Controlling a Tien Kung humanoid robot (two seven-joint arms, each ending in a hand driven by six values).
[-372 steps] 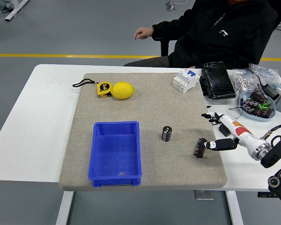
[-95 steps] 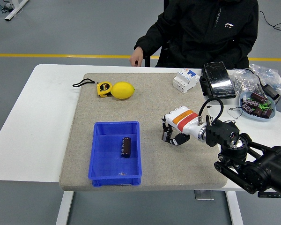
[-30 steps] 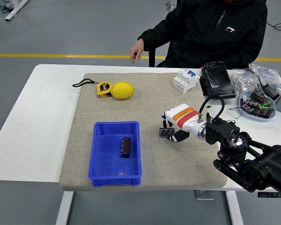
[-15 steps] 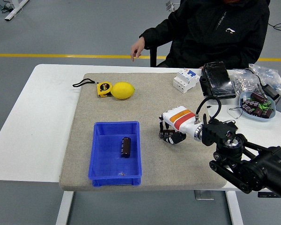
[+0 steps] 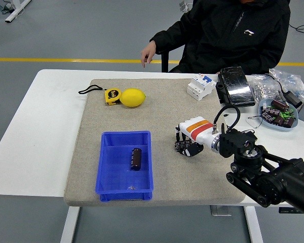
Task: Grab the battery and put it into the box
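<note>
While clamped on a dark cylindrical battery [image 5: 181,145], right robot hand [image 5: 188,143], grey felt mat [image 5: 162,109].

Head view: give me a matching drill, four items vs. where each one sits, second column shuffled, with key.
Items:
1. lemon
2. battery
3. second battery
4. tape measure

Places:
A. in the right hand, over the mat
B. lying inside the blue box
C. far left of the mat, cord trailing left
D. just right of the tape measure, touching it

Pairs: 1-D, 2-B, 3-A, 4-C
</note>
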